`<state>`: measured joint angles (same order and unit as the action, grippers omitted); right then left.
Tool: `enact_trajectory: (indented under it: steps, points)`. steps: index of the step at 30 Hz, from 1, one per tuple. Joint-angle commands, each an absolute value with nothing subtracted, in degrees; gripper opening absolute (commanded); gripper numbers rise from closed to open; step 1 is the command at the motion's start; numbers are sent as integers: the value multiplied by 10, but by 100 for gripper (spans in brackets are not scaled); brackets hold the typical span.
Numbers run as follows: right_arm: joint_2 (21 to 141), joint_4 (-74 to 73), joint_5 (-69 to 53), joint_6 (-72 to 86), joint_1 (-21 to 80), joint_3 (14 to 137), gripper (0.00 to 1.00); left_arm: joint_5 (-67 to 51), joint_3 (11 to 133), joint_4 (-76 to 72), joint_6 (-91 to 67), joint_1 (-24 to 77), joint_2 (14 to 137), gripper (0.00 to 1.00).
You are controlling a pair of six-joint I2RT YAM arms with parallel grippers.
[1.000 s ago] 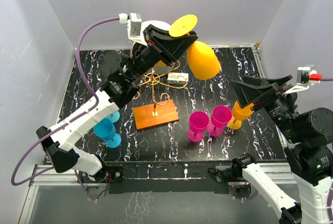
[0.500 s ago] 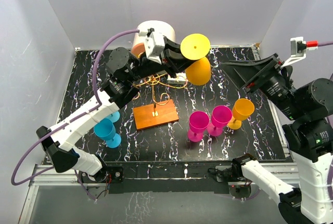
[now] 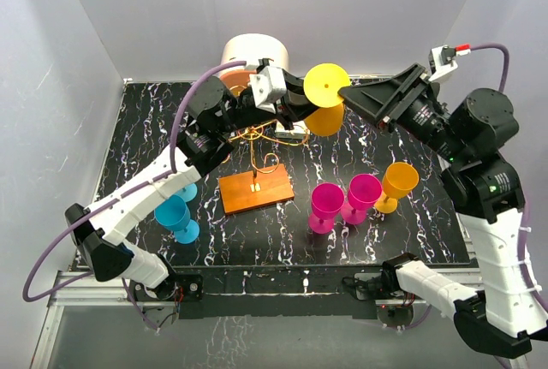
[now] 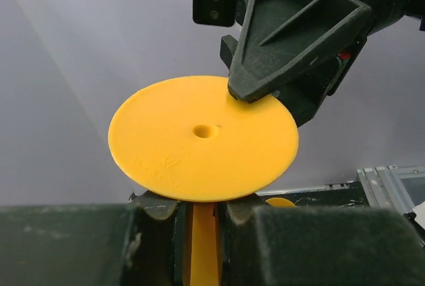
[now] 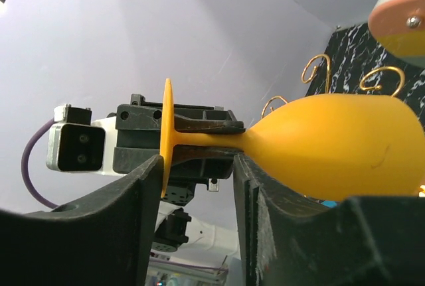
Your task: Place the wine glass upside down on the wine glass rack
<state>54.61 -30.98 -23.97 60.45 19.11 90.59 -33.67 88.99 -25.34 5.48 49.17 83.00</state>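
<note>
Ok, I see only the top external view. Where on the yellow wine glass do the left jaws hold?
Observer: On the left gripper, the jaws pinch the wine glass at its stem, just under the foot.
Operator: And the right jaws, are they closed?
Observer: No, the right gripper has its jaws open; the stem shows across the gap.
Operator: Does it touch the glass?
Observer: In the left wrist view one fingertip lies at the foot's rim; contact I cannot confirm.

A robot lab: plain white walls (image 3: 145, 9) stand around a black tabletop (image 3: 411, 232), and two robot arms (image 3: 137, 198) are fixed to its edge.
</note>
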Motion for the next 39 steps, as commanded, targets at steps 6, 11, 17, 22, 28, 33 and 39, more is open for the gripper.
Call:
enact_trajectory:
  steps: [6, 11, 17, 22, 28, 33, 39]
  points:
    - [551, -280, -254, 655, 193, 886, 32, -353, 888, -259, 98, 490, 823, 0]
    - [549, -285, -247, 665, 193, 864, 21, -354, 887, -261, 102, 490, 826, 0]
    - [546, -301, -214, 657, 193, 866, 0, -339, 857, -304, 82, 490, 816, 0]
    - [541, -298, -173, 644, 193, 868, 0, -320, 836, -335, 44, 490, 806, 26]
    - [512, -225, -135, 611, 193, 846, 0, -268, 826, -292, -92, 490, 788, 63]
    - [501, -200, -126, 573, 193, 835, 0, -261, 786, -306, -286, 490, 754, 66]
    - [507, -195, -136, 566, 193, 820, 0, -235, 800, -245, -414, 490, 748, 68]
